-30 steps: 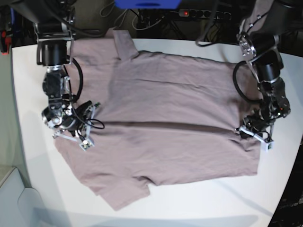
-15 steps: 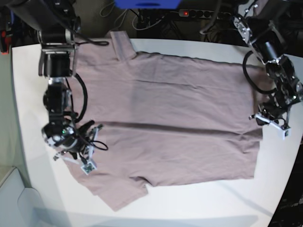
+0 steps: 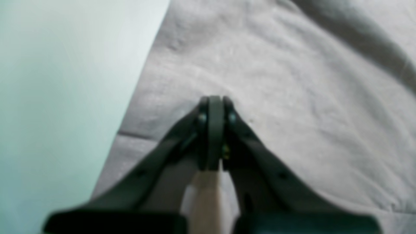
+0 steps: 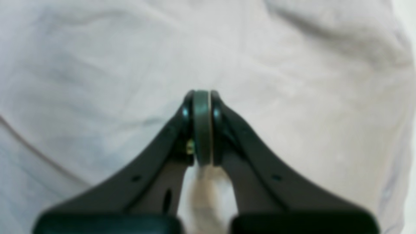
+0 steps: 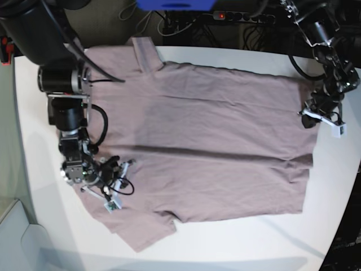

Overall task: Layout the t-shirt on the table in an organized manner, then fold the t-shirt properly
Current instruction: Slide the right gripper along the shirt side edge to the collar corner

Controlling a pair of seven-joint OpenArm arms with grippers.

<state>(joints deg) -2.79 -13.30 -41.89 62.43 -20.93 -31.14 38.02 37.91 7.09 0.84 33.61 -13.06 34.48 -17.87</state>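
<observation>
Since the earlier frame, both arms have shifted: the right gripper (image 5: 107,195) nearer the table's front edge, the left gripper (image 5: 316,117) farther back. Both are clenched empty above the t-shirt (image 5: 214,141), which lies flat on the white table (image 5: 254,237).

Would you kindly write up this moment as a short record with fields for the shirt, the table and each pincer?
t-shirt: spread mostly flat across the table, one lengthwise crease through the middle, a sleeve at the near edge
table: white, bare around the shirt
left pincer: shut, over the shirt near its edge, holding nothing that shows
right pincer: shut, above the shirt fabric, holding nothing that shows
fold: not yet begun
</observation>
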